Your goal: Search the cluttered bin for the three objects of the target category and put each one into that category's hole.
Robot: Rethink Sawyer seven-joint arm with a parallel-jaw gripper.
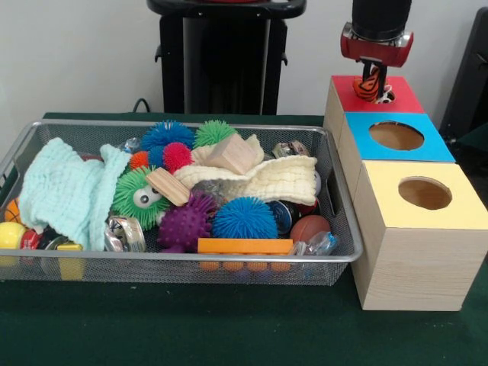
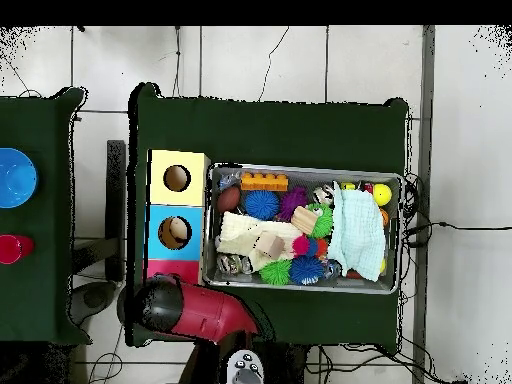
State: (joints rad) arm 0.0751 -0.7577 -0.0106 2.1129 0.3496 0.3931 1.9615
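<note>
Green table point(image 1: 229, 328), arm upright over red box point(image 1: 396, 95), fingers point(image 1: 371, 85) clamped on an orange striped toy point(image 1: 367, 82).

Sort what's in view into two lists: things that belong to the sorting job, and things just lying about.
Job:
gripper, holding an orange-and-black striped toy
red-topped box
blue-topped box
yellow-topped box
wire bin

Lying about:
blue bowl and red cup on the side table
</note>
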